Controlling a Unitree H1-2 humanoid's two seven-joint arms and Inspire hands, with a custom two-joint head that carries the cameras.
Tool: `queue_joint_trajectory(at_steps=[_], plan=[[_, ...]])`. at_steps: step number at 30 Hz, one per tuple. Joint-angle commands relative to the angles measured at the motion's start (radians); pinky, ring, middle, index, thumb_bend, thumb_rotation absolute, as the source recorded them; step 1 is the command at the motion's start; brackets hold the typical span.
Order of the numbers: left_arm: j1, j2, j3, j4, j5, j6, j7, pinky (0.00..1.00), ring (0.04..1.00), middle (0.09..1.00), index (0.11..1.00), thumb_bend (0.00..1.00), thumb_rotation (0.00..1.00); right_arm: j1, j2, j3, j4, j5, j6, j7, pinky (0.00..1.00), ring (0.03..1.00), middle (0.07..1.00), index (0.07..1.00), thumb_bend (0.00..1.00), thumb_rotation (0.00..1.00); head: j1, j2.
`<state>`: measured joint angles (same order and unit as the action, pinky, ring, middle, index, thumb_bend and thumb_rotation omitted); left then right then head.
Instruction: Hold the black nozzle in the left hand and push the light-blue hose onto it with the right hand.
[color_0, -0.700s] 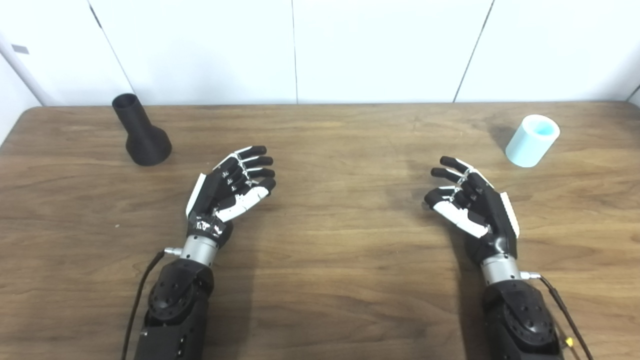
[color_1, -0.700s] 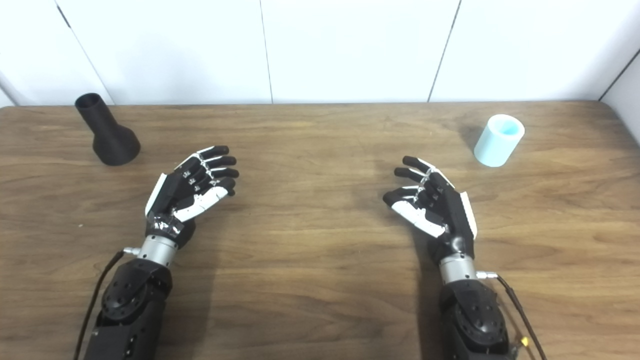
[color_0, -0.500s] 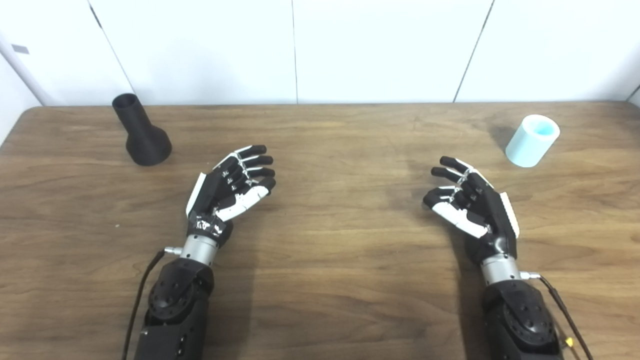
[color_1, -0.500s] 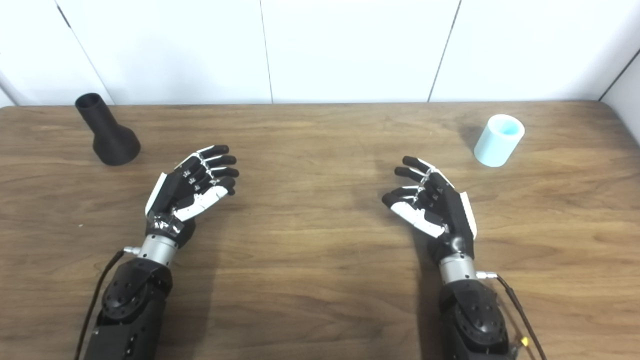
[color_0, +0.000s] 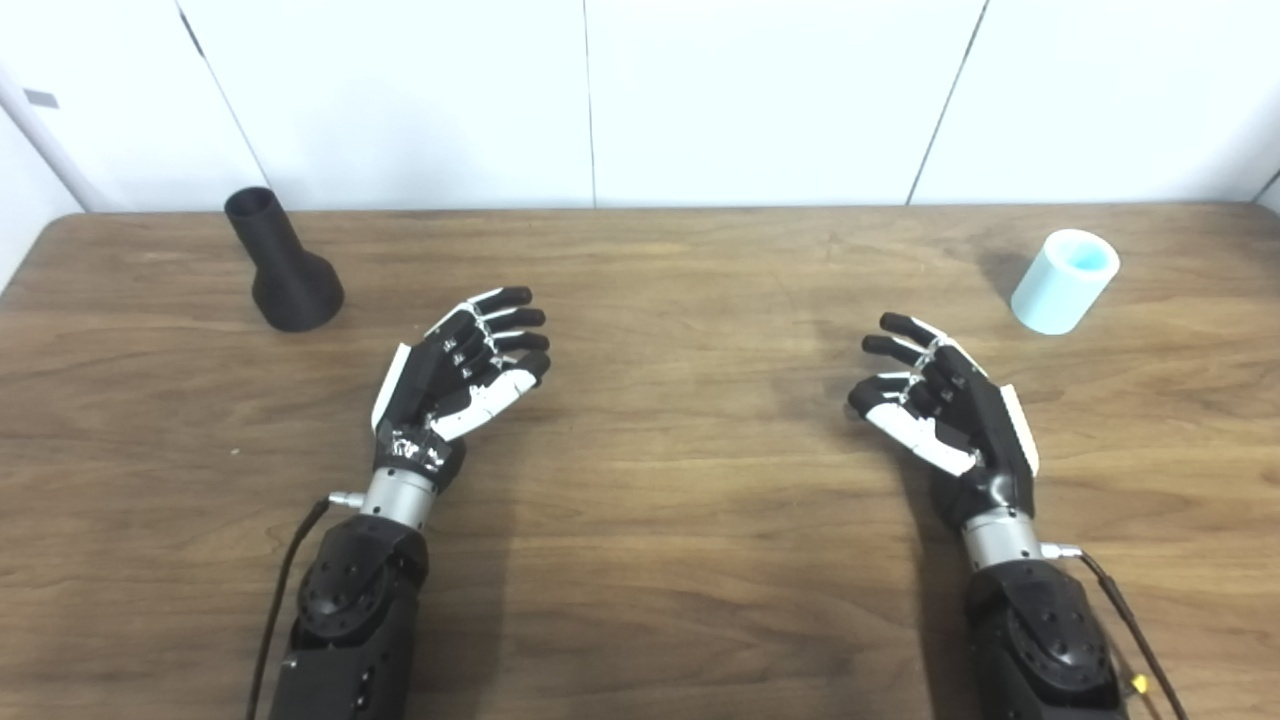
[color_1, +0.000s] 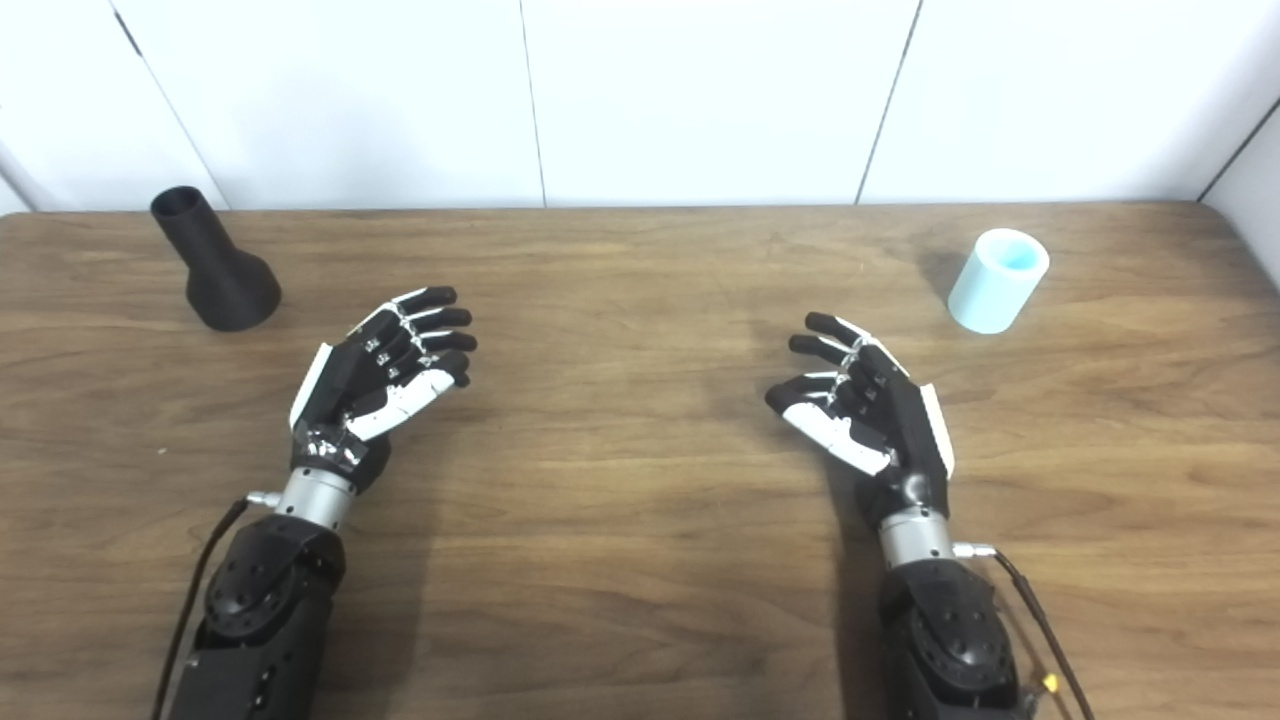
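Almost nothing has moved since the earlier pictures: only our left hand (color_0: 462, 368) has shifted very slightly, and our right hand (color_0: 940, 400), the nozzle and the hose are in the same places as before. Both hands hover over the wooden table (color_0: 680, 560) with palms turned inward, facing one another, and they are well apart. Our left hand holds nothing; its fingers (color_0: 505, 322) are stretched out and a little spread, with the thumb lying along the palm side. Our right hand also holds nothing; its fingers (color_0: 900, 345) are apart and lightly curved.

We see the black nozzle (color_0: 283, 262) standing on its wide base near the far left corner of the table, with the narrow open neck up and leaning toward the wall in the picture. It is beyond our left hand and to the left of it, not touching it. We see the light-blue hose (color_0: 1063, 281), a short piece of tube, standing on end near the far right part of the table, with its open end up. It is beyond our right hand and to the right of it, also not touching.

Between each hand and its piece we see only bare wood. Behind the table stands a white panelled wall (color_0: 760, 100). Thin black cables (color_0: 280, 590) hang from both wrists
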<state>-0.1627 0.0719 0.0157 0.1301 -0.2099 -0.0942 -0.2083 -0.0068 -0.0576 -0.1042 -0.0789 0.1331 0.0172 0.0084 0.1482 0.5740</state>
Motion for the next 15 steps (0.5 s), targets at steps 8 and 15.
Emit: queue_joint_trajectory(at_steps=[8,15], plan=[[0.019,-0.064,-0.040,0.233,0.091,-0.155,0.031,0.50,0.629,0.678,0.715,0.72,0.23,-0.004,-0.051,-0.027,0.013,-0.018,-0.051,0.015,0.41,0.521,0.695,0.747,0.51,0.15,0.228,-0.159],[0.001,-0.080,-0.031,0.272,0.110,-0.191,0.047,0.53,0.652,0.695,0.727,0.70,0.23,0.001,-0.047,-0.020,-0.027,-0.058,0.004,-0.011,0.34,0.454,0.624,0.663,0.61,0.24,0.249,-0.182]])
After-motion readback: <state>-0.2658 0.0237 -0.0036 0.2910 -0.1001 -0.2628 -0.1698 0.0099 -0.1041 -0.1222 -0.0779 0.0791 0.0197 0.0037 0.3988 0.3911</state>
